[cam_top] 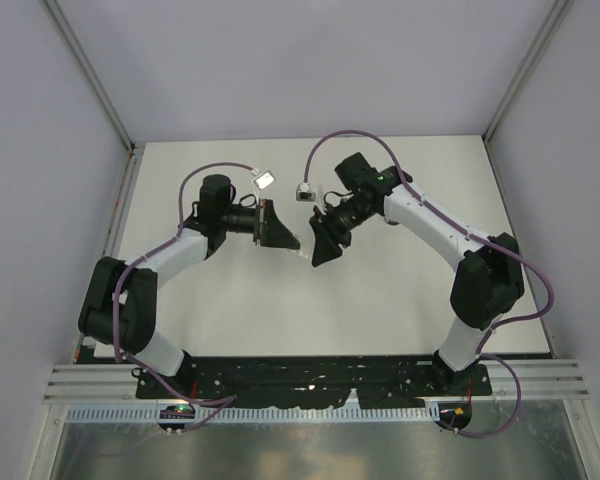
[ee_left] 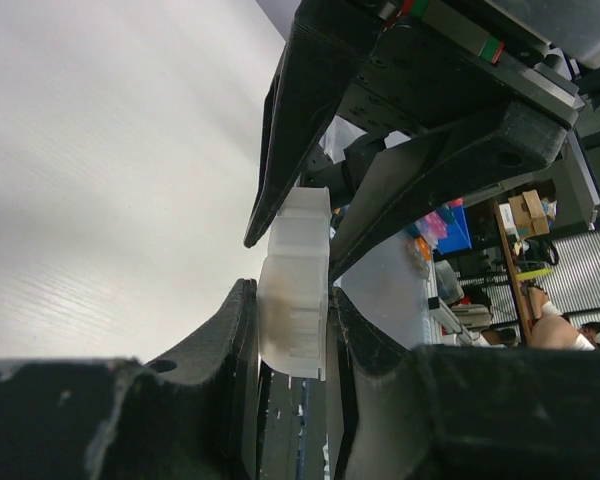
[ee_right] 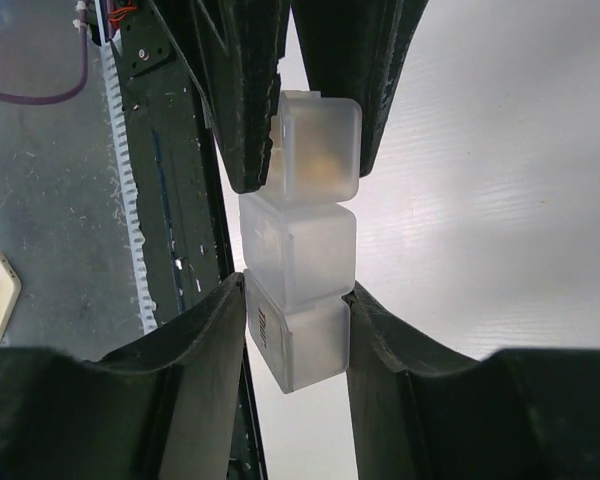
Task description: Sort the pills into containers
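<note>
Both grippers hold one translucent white pill box (ee_right: 300,250), a strip of joined compartments, in the air between them. My right gripper (ee_right: 295,300) is shut on its near end compartment. My left gripper (ee_right: 315,140) is shut on the far end. In the left wrist view the left gripper (ee_left: 292,300) clamps the box (ee_left: 295,270), with the right gripper's fingers (ee_left: 280,130) just beyond. A faint orange-brown tint (ee_right: 320,155) shows inside the far compartment; single pills cannot be made out. The purple cables end in small pale fittings behind the grippers.
The white table (cam_top: 410,300) is walled by pale panels at the left, back and right. Purple cables loop over both arms. A black base rail (cam_top: 310,375) runs along the near edge.
</note>
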Motion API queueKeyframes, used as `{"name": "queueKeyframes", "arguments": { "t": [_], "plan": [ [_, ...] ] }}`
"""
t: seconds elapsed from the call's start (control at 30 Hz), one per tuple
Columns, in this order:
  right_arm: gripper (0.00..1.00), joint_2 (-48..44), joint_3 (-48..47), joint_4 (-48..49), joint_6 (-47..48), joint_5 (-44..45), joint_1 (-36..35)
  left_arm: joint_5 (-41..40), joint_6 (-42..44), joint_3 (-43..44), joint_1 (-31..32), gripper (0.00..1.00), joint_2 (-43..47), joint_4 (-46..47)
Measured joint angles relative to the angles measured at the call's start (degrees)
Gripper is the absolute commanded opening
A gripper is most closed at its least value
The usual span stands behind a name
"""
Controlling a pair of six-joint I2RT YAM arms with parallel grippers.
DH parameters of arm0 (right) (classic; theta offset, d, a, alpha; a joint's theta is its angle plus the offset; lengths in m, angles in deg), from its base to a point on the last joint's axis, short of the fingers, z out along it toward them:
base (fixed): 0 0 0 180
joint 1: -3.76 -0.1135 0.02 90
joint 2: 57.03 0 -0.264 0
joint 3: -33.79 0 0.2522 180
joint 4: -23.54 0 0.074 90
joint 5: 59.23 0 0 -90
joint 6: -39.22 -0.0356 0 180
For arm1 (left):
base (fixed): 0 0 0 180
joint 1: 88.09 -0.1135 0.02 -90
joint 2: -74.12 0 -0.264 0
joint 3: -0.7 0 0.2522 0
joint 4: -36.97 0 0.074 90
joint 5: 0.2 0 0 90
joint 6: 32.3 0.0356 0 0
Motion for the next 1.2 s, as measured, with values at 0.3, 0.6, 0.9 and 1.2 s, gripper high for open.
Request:
{"name": "queueKeyframes", "arguments": {
  "t": [0.3, 0.6, 0.9, 1.2],
  "plan": [
    [0.87, 0.0, 0.0, -0.2, -0.3, -0.4, 0.4, 0.0, 0.4, -0.1, 0.5, 0.0, 0.0, 0.0],
    [1.0, -1.2, 0.0, -0.1, -0.3, 1.3, 1.9, -2.1, 4.4, -0.1, 0.6, 0.0, 0.0, -3.9],
    [0.95, -12.7, 3.0, 5.1, -3.4, 15.0, 2.1, -5.3, 5.9, -0.1, 0.6, 0.0, 0.0, -5.6],
    [0.95, -23.9, 6.5, 14.1, -6.6, 44.7, 2.0, -8.7, 8.1, -0.1, 0.6, 0.0, 0.3, -7.3]
  ]
}}
